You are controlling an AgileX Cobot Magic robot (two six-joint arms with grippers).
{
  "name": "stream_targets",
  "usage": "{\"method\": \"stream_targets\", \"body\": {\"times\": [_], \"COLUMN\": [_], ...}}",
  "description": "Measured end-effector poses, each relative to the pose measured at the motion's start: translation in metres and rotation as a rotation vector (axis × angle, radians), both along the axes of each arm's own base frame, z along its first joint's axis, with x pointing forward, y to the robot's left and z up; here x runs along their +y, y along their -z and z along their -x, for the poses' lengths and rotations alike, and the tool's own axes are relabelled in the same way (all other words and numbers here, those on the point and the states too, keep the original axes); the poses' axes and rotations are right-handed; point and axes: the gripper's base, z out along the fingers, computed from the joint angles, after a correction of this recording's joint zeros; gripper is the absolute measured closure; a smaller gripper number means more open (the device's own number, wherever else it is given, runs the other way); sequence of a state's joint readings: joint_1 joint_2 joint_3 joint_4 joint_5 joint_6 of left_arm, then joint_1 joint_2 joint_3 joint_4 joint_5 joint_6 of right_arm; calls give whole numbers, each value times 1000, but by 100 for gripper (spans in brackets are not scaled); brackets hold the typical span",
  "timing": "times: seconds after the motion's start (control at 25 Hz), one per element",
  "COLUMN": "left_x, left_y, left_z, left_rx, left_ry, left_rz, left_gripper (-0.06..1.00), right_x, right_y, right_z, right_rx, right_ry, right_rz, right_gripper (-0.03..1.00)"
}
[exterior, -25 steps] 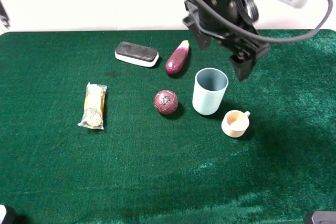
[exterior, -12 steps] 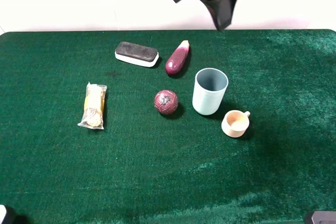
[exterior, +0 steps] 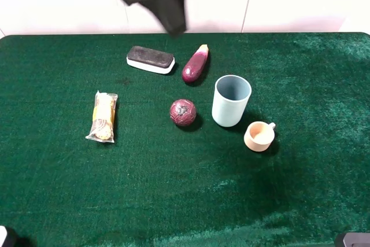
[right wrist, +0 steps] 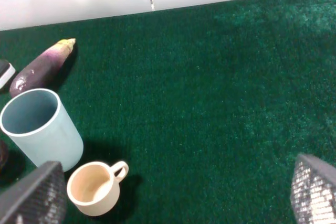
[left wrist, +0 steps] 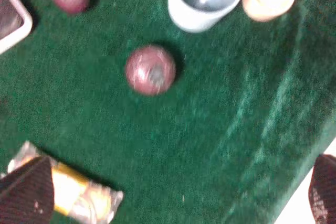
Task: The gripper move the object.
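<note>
The left gripper hangs high over the desk, its fingers spread wide and empty — the tumbler stands upright well beyond them, apart from both. The right gripper is wide too, nothing between — tumbler ahead near its one finger, beside a beige cup.

On the green counter lie a black eraser, an eggplant just beside it, a dark red ball, a wrapped snack well apart, and a beige cup.
</note>
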State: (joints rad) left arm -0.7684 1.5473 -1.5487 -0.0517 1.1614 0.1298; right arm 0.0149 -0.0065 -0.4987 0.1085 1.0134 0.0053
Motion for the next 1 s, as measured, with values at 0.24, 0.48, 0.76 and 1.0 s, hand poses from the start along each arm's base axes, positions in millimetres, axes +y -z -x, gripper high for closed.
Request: {"method": "stream_targets", "body": {"times": [0.24, 0.48, 0.76, 1.0], "left_x": [54, 106, 156, 191], "left_y": [-4, -6, -24, -24], "left_z": [32, 72, 121, 157], "left_rx": [-9, -53, -235, -369], "left_ry": [-66, -152, -234, -334], "left_rz": [8, 49, 120, 158], "left_gripper": [-4, -4, -4, -4], "right_x": [0, 0, 0, 0], "right_y": [0, 0, 0, 0], "right_z": [0, 0, 0, 0], "right_rx": [0, 0, 0, 0], "right_ry": [0, 0, 0, 0], "right_rz": [0, 0, 0, 0], "right_gripper": [32, 32, 32, 32]}}
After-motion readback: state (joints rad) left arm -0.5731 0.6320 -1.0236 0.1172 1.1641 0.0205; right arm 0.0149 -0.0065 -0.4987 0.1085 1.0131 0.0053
